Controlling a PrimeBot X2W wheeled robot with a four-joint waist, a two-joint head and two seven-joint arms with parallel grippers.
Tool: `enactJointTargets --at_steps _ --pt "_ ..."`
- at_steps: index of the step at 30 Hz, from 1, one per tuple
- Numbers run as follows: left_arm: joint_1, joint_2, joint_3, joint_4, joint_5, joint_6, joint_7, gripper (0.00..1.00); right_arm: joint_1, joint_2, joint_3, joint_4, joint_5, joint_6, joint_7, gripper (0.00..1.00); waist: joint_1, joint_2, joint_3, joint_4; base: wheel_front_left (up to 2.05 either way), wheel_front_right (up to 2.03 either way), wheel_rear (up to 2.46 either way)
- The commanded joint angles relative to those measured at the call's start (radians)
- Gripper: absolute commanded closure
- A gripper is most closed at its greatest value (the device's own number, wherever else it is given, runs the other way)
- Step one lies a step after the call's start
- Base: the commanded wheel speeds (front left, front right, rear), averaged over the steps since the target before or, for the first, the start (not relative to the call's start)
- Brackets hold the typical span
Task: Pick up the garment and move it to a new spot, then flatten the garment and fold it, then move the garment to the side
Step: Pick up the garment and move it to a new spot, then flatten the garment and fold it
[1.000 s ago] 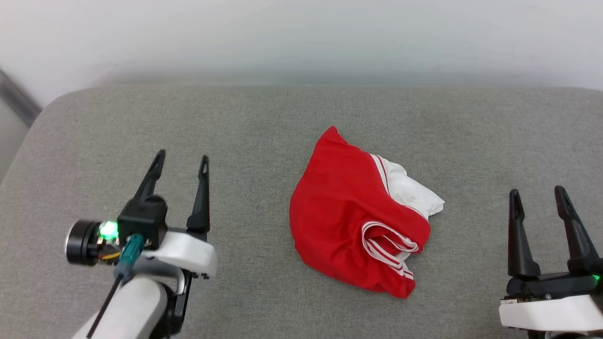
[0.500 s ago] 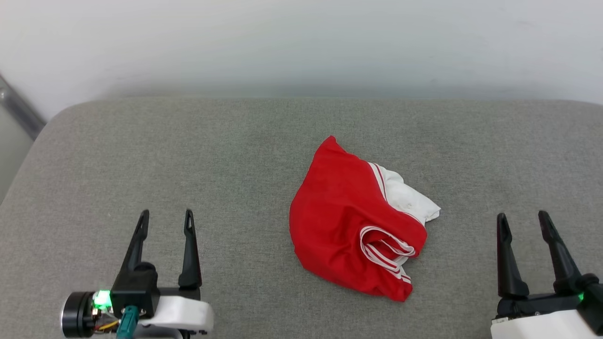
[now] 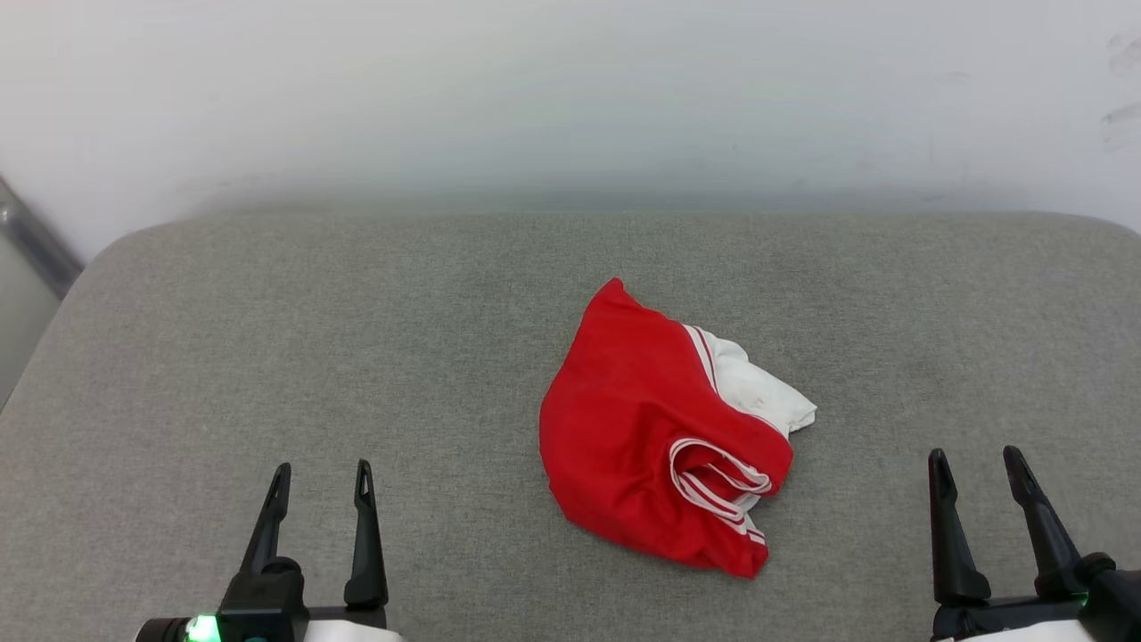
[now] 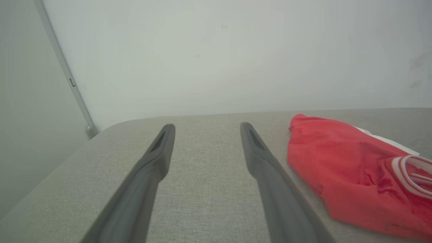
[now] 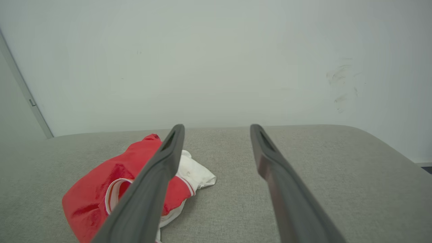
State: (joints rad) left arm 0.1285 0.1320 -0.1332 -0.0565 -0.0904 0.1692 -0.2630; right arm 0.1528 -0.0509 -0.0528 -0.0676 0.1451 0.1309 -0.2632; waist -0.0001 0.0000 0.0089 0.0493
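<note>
Red garment (image 3: 624, 428) lies crumpled on grey surface (image 3: 357, 312), not yet flattened or folded, w/ left pincer (image 3: 323, 468) & right pincer (image 3: 973, 455) both parted, empty, well apart from it.

grey fabric cushion (image 3: 267, 357) covers the lower part of the head view, with a rounded corner at 10 o'clock. plain white wall (image 3: 570, 89) sits behind it at 12. a thin metal strip (image 3: 31, 236) runs down the wall at 9 to 10. dark scuff marks (image 5: 341, 87) show on the wall at 2 in the right wrist view.
</note>
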Motion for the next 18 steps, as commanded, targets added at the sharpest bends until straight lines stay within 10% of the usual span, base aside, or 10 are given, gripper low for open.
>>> enactJointTargets --at_steps 1,18 --pt "0.011 -0.006 0.009 -0.005 0.009 -0.008 -0.003 0.0 0.016 0.001 -0.001 0.003 0.007 0.0 -0.002 0.0 0.0001 0.0 -0.004 0.001 0.0 0.0 0.0" --pt "0.047 -0.062 0.092 0.019 0.043 -0.089 -0.003 0.0 0.03 0.001 0.003 0.016 0.023 0.0 -0.002 0.0 0.0001 0.0 -0.024 0.007 0.0 0.0 0.0"
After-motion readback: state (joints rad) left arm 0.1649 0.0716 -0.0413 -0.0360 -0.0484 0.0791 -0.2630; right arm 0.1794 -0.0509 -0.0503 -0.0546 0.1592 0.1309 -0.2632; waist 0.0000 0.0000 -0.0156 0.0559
